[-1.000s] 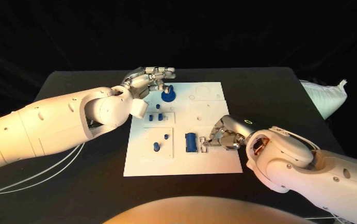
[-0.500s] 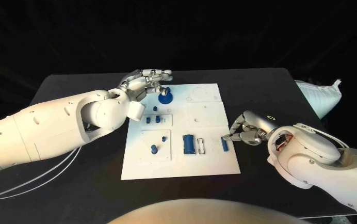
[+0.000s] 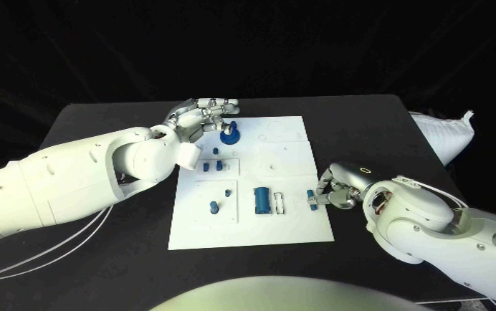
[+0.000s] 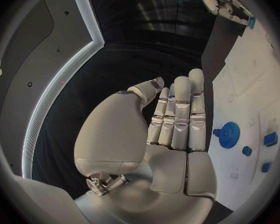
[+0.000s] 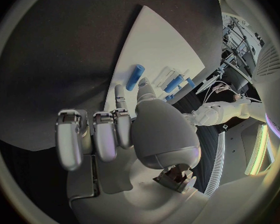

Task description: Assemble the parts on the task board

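Blue peg (image 3: 311,198) now lay near the board (image 3: 289,232) edge, released; right robot hand (image 3: 332,190) empty beside it, left robot hand (image 3: 203,114) open, flat

Board (image 3: 284,175): white. Parts: blue, including gear (image 3: 229,137), block (image 3: 264,200), peg (image 3: 311,198). Table (image 3: 103,132): black. Arms: white. Left hand (image 3: 207,112) and right hand (image 3: 336,190): silver.

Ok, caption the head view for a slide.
Left hand hovers by the blue gear on the task board; right hand touches a small blue part.
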You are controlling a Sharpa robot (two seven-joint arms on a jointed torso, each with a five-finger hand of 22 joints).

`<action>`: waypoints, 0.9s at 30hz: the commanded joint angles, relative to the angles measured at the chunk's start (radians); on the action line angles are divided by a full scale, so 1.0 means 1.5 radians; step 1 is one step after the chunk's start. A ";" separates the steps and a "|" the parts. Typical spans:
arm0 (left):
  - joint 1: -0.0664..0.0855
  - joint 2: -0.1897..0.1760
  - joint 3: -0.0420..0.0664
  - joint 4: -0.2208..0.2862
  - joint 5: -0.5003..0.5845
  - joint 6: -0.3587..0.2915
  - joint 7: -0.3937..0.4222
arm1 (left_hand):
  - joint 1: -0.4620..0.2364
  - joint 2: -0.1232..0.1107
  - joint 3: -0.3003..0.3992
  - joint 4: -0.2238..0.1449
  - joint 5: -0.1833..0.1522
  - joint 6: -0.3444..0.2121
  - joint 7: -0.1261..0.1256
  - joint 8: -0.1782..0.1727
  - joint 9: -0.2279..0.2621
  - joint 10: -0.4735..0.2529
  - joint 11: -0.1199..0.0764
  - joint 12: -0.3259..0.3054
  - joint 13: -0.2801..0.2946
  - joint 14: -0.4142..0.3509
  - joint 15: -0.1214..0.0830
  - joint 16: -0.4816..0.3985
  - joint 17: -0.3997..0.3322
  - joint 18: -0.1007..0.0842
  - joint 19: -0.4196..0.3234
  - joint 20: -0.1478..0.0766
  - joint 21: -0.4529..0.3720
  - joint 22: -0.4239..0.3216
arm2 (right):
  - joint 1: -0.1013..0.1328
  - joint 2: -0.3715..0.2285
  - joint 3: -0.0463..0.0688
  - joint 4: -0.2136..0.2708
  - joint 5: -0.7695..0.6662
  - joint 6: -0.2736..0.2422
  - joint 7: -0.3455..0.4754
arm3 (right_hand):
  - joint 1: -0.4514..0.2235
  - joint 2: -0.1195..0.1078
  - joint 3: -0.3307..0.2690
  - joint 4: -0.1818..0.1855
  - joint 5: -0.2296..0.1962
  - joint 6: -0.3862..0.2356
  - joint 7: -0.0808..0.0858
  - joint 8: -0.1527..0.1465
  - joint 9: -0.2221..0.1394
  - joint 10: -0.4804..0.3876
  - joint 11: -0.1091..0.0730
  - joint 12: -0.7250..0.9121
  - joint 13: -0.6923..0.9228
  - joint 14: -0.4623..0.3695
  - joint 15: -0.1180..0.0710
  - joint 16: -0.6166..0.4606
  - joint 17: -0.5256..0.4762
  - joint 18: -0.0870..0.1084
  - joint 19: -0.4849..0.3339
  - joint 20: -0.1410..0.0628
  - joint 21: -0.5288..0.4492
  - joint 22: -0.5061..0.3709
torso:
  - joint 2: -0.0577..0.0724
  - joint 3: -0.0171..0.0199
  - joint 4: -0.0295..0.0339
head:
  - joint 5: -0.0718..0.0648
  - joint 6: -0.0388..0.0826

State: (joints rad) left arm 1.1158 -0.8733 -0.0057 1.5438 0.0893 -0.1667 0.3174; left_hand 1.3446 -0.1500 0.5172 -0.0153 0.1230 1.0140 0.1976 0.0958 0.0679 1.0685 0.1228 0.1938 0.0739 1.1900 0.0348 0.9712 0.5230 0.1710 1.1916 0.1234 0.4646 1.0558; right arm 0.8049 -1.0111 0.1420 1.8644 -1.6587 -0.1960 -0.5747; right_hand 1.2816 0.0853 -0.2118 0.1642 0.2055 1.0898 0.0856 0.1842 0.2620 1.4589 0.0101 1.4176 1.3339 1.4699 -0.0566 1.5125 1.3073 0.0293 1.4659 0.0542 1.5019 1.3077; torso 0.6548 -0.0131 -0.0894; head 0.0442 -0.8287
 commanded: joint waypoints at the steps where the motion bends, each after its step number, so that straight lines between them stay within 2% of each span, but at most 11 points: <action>1: -0.001 0.001 0.000 0.001 -0.002 0.013 0.003 | -0.002 0.004 -0.003 0.000 0.003 -0.003 0.000 0.004 0.000 -0.004 0.001 0.002 -0.001 -0.006 -0.001 0.003 -0.001 0.007 -0.001 0.005 -0.002 -0.001 | -0.002 0.005 0.000 -0.003 -0.029 0.031 -0.001 | 0.012 0.008 -0.001 0.004 0.004 0.006 0.001 -0.003 0.001 -0.002 -0.001 -0.075 0.039 0.051 0.001 -0.003 0.094 -0.002 0.025 0.003 -0.003 0.120 | 0.000 -0.0003 0.0004 | 0.001 0.000; 9: -0.001 0.002 0.000 0.001 -0.002 0.013 0.003 | -0.002 0.004 -0.003 0.000 0.003 -0.003 0.000 0.004 0.000 -0.004 0.001 0.002 -0.001 -0.006 -0.001 0.003 -0.001 0.007 -0.001 0.005 -0.002 -0.001 | -0.003 0.019 -0.001 -0.012 -0.047 0.043 -0.003 | 0.028 0.011 0.006 -0.001 0.002 0.011 -0.003 -0.004 0.003 0.000 -0.004 -0.076 0.039 0.051 -0.001 -0.003 0.095 -0.002 0.024 0.001 -0.003 0.120 | 0.001 0.0000 -0.0011 | 0.002 -0.002; 11: -0.001 0.002 0.000 0.000 -0.002 0.013 0.003 | -0.002 0.004 -0.003 0.000 0.003 -0.003 0.000 0.004 0.000 -0.004 0.001 0.002 -0.001 -0.006 -0.001 0.003 -0.001 0.007 -0.001 0.005 -0.002 -0.001 | -0.004 0.023 -0.001 -0.014 -0.059 0.051 -0.003 | 0.045 0.017 0.018 -0.009 -0.023 0.012 -0.004 -0.005 0.003 0.000 -0.005 -0.077 0.039 0.051 -0.003 -0.003 0.095 -0.002 0.025 -0.001 -0.003 0.120 | 0.001 0.0003 -0.0010 | 0.002 -0.002; 13: -0.001 0.002 0.000 0.000 -0.002 0.013 0.003 | -0.002 0.004 -0.003 0.000 0.003 -0.003 0.000 0.004 0.000 -0.004 0.001 0.002 -0.001 -0.006 -0.001 0.003 -0.001 0.007 -0.001 0.005 -0.002 -0.001 | -0.004 0.028 -0.002 -0.018 -0.077 0.067 -0.005 | 0.071 0.022 0.036 -0.023 -0.065 0.013 -0.005 -0.008 0.004 0.000 -0.007 -0.079 0.037 0.051 -0.006 -0.004 0.095 -0.002 0.025 -0.003 -0.004 0.120 | 0.001 0.0004 -0.0001 | 0.002 -0.002; 15: -0.001 0.002 0.000 0.000 -0.002 0.013 0.003 | -0.002 0.004 -0.003 0.000 0.003 -0.003 0.000 0.004 0.000 -0.004 0.001 0.002 -0.001 -0.006 -0.001 0.003 -0.001 0.007 -0.001 0.005 -0.002 -0.001 | -0.005 0.033 -0.003 -0.022 -0.099 0.087 -0.006 | 0.084 0.020 0.048 -0.031 -0.084 0.013 -0.006 -0.010 0.004 -0.001 -0.007 -0.082 0.036 0.051 -0.006 -0.004 0.095 -0.002 0.024 -0.004 -0.005 0.119 | 0.001 0.0007 0.0002 | 0.003 -0.003; 22: -0.001 0.001 0.000 0.002 -0.002 0.013 0.000 | -0.003 0.004 -0.004 0.000 0.003 -0.003 0.000 0.004 0.000 -0.005 0.001 0.002 -0.001 -0.006 -0.001 0.004 -0.001 0.007 -0.001 0.005 -0.002 -0.001 | -0.013 0.047 -0.009 -0.037 -0.179 0.159 -0.009 | 0.100 0.011 0.071 -0.044 -0.100 0.017 -0.005 -0.014 0.005 -0.007 -0.007 -0.095 0.029 0.051 -0.005 -0.004 0.096 0.001 0.016 -0.004 -0.013 0.110 | 0.000 0.0006 0.0002 | 0.006 -0.004; 27: -0.001 0.001 0.000 0.002 -0.002 0.013 -0.001 | -0.004 0.005 -0.004 0.000 0.003 -0.004 0.001 0.004 0.000 -0.005 0.002 0.003 -0.001 -0.006 0.000 0.004 -0.001 0.007 -0.001 0.005 -0.003 -0.001 | -0.016 0.050 -0.011 -0.035 -0.200 0.181 -0.010 | 0.105 0.006 0.079 -0.049 -0.100 0.020 -0.007 -0.014 0.006 -0.007 -0.008 -0.095 0.029 0.051 -0.006 -0.004 0.098 0.001 0.016 -0.004 -0.014 0.110 | 0.001 0.0013 -0.0018 | 0.007 -0.006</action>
State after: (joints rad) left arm 1.1149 -0.8731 -0.0057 1.5447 0.0890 -0.1649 0.3149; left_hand 1.3446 -0.1500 0.5172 -0.0153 0.1230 1.0141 0.1975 0.0958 0.0679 1.0685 0.1228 0.1938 0.0739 1.1900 0.0348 0.9712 0.5229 0.1710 1.1916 0.1235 0.4646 1.0560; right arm 0.8016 -0.9344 0.1431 1.8314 -1.9063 -0.0745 -0.5732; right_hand 1.3511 0.0233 -0.0993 0.0914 0.0574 1.1226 0.0786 0.1656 0.4314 1.4525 0.0026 1.3891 1.3357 1.4641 -0.0590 1.5064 1.3078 0.0294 1.4660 0.0542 1.4872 1.3074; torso 0.6555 -0.0122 -0.0896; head 0.0536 -0.8360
